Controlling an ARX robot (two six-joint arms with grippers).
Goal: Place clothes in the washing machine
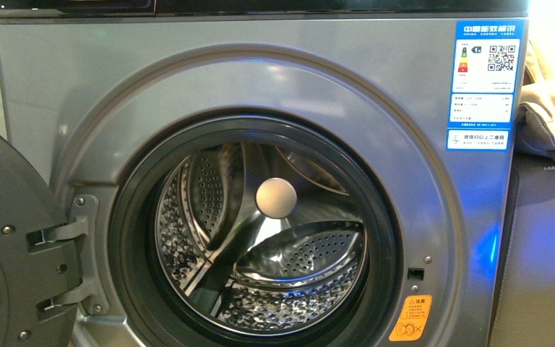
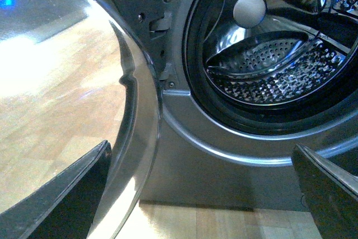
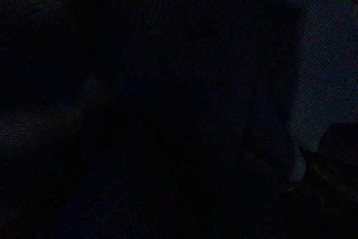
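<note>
The grey-silver washing machine (image 1: 419, 181) fills the front view. Its door (image 1: 14, 246) hangs open at the left. The steel drum (image 1: 260, 246) behind the black-rimmed porthole holds nothing. No dark garment shows in any lit view. Neither arm is in the front view. In the left wrist view my left gripper (image 2: 201, 155) is open and empty, low in front of the machine (image 2: 196, 172), just below the porthole rim. Its black fingers (image 2: 72, 194) stand far apart. The drum (image 2: 279, 65) and the door's glass (image 2: 67, 82) show beyond them. The right wrist view is dark.
A heap of beige fabric (image 1: 553, 116) lies on a dark block (image 1: 549, 246) right of the machine. A blue-and-white energy label (image 1: 485, 83) and an orange sticker (image 1: 410, 318) are on the front panel. Wooden floor (image 2: 224, 222) runs under the machine.
</note>
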